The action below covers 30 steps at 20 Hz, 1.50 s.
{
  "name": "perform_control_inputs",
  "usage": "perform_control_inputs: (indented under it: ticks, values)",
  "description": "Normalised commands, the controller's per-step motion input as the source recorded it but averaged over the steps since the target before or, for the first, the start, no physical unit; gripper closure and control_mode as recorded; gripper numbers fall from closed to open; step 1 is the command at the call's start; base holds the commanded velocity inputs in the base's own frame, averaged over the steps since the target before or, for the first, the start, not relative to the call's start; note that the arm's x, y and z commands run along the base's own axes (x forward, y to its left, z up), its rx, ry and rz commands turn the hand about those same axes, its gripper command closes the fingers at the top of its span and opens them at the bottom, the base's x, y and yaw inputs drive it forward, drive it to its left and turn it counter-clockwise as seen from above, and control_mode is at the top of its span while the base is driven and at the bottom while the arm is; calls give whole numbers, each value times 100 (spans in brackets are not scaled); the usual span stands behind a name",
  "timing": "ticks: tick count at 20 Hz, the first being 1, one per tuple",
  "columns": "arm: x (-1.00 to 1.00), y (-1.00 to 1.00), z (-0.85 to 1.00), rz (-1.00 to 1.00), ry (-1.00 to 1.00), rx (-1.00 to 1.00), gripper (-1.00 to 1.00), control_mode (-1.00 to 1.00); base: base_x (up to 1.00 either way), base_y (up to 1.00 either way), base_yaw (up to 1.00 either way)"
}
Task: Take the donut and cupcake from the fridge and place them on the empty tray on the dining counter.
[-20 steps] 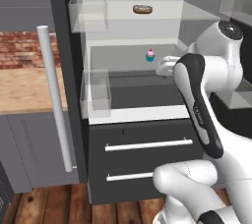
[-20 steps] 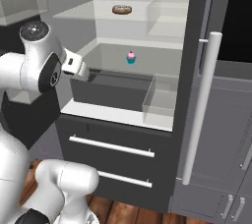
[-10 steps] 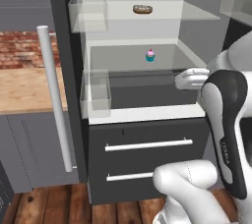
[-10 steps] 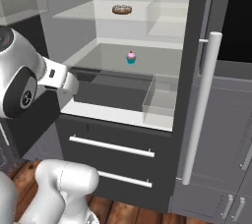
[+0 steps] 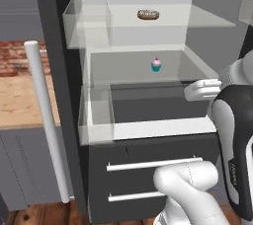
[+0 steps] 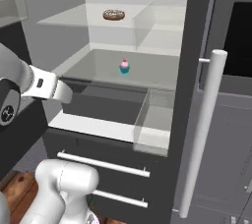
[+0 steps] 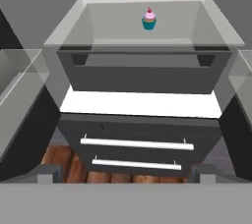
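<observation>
The fridge (image 5: 55, 61) (image 6: 193, 70) stands open. The donut (image 5: 147, 14) (image 6: 113, 14), a brown ring with pale icing, lies on the upper glass shelf. One shelf down stands the cupcake (image 5: 156, 64) (image 6: 124, 66) (image 7: 149, 19), with its teal wrapper and pink frosting. My gripper (image 5: 189, 91) (image 6: 66, 94) (image 7: 126, 175) hangs in front of the fridge, higher than the cupcake's shelf and well short of it. It is open, its fingertips (image 7: 49, 174) wide apart with nothing between them. The tray and the dining counter are out of view.
Clear door bins (image 5: 96, 113) (image 6: 155, 120) flank the opening. Two dark drawers with white bar handles (image 7: 137, 144) sit below the white ledge. Long white door handles (image 5: 47, 120) (image 6: 204, 129) stick out on both sides. A wood-topped counter (image 5: 20, 100) and brick wall lie left.
My hand has drawn back from the cupcake's shelf, moving right and down in the left base view. The jaws stay open; donut and cupcake have not moved.
</observation>
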Motion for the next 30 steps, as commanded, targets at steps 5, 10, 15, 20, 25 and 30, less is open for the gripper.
perform_control_inputs:
  ticks: [5,10,15,20,25,30]
  values:
    - [0,0,0,0,0,0,-100,100,100,0,0]
    - [0,0,0,0,0,0,-100,100,100,-15,-2]
    - [0,0,0,0,0,0,-100,100,100,-11,-11]
    - [100,-20,-26,-8,-3,-1,-100,-100,0,0,0]
    - [100,-38,-31,0,-3,0,-100,-100,0,0,0]
    - [89,-19,-27,0,-1,3,-100,-100,0,0,0]
